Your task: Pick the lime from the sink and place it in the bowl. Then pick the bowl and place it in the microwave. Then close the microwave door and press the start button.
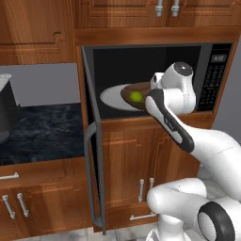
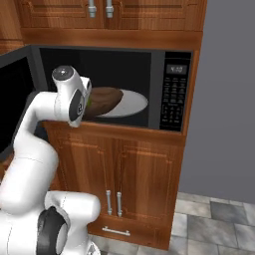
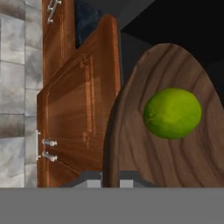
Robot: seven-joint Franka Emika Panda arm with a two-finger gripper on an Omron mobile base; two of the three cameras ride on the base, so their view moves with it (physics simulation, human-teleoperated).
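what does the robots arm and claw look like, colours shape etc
The arm is glossy white, built of thick rounded segments. Dark grey caps and bands mark its joints, and a dark stripe runs along the forearm. The claw shows two small dark fingertips with pale grey faces. No cables are visible.

Just above the claw, the wide dark brown bowl [image 3: 175,166] looks like wood, with clear grain lines and a matt finish. The small round yellow-green lime [image 3: 172,113] inside it has a smooth, slightly shiny skin. Left of the claw, the reddish-brown cabinet doors [image 3: 74,127] look like polished wood, with small shiny metal handles [image 3: 48,148]. The pale round turntable plate [image 1: 110,98] seems smooth.
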